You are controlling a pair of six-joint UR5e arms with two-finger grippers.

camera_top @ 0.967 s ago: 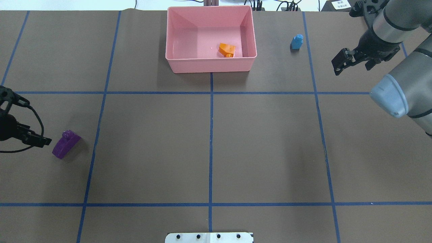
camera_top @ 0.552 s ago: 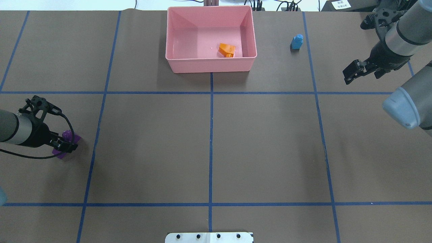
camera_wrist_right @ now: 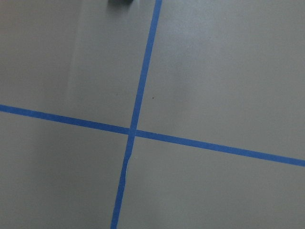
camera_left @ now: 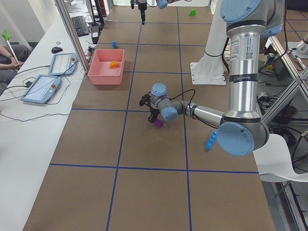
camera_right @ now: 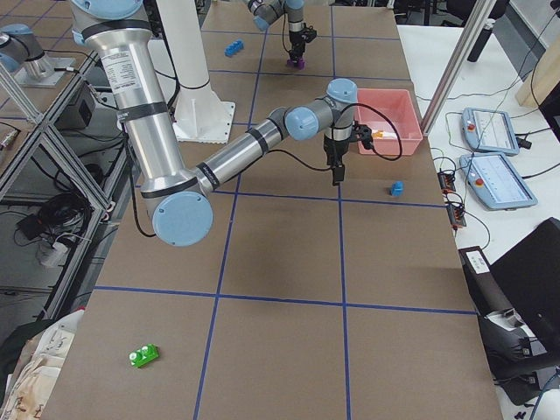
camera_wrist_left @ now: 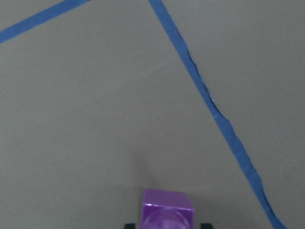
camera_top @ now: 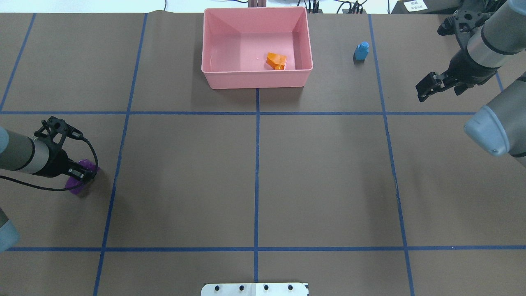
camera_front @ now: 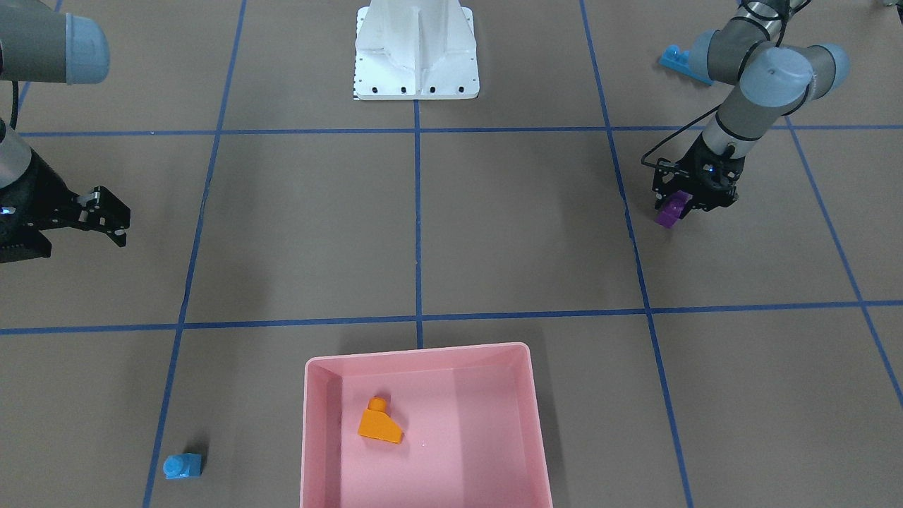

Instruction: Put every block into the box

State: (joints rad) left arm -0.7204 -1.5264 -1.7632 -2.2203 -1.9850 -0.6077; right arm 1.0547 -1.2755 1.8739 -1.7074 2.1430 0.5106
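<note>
The pink box point(camera_top: 257, 79) point(camera_front: 416, 349) stands at the table's far middle and holds the orange block point(camera_top: 276, 61) point(camera_front: 379, 422). My left gripper point(camera_top: 84, 174) point(camera_front: 688, 201) is down over the purple block point(camera_top: 75, 185) point(camera_front: 669, 214) point(camera_wrist_left: 168, 210), which lies on the table. It is open, with a finger close on either side of the block. The tiny blue block point(camera_top: 361, 51) point(camera_front: 183, 466) stands right of the box. My right gripper point(camera_top: 424, 87) point(camera_front: 113, 215) hovers open and empty further right. A long blue block point(camera_front: 684, 62) point(camera_left: 211, 139) and a green block point(camera_right: 143, 354) lie near the robot's side.
The white robot base point(camera_front: 416, 49) point(camera_top: 254, 289) stands at the near middle edge. Blue tape lines point(camera_wrist_right: 136, 131) grid the brown table. Two tablets point(camera_left: 41, 89) lie on a side table, where a person point(camera_left: 9, 50) sits.
My left gripper moved right onto the purple block and now straddles it. My right gripper drew back to the right, away from the box, then held nearly still.
</note>
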